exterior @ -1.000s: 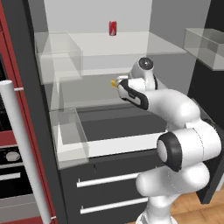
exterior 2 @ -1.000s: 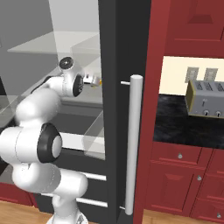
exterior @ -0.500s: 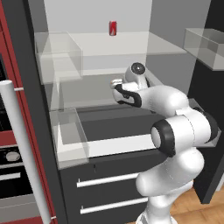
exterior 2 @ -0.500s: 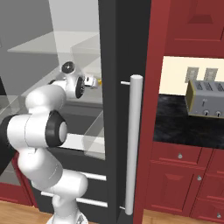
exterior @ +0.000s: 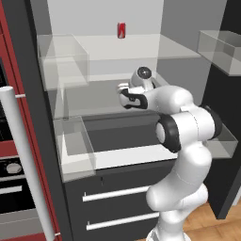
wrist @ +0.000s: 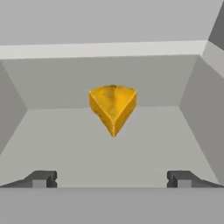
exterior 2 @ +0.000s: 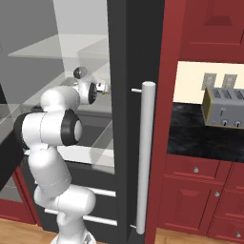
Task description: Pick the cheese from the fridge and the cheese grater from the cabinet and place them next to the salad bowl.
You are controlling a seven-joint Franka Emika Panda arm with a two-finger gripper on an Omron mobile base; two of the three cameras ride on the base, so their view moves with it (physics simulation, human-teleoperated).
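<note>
Cheese (wrist: 113, 107), a small yellow-orange wedge, sits on the pale floor of a middle shelf inside the open fridge (exterior: 70, 155), its point turned toward the hand camera and centred ahead of the gripper (wrist: 111, 178). The two dark fingertips (wrist: 43, 178) stand spread wide, one to each side of the wedge and short of it, holding nothing.

From the left base camera the white arm reaches into the fridge at that shelf's level, its gripper (exterior: 123, 89) pushed further left and deeper into the compartment than a second ago, when the wedge could be seen just off its tip; the hand now hides it from that side. The right base camera shows the gripper (exterior 2: 106, 87) close against the fridge's dark edge.

A small red can (exterior: 121, 30) stands on the shelf above, well apart. A silver toaster (exterior 2: 224, 108) rests on the black counter (exterior 2: 190, 138) beyond the red cupboards.

With the hand lined up and open, the approach looks nearly finished; the likely next step is to advance a little and close on the wedge, which is small enough to slip aside.
</note>
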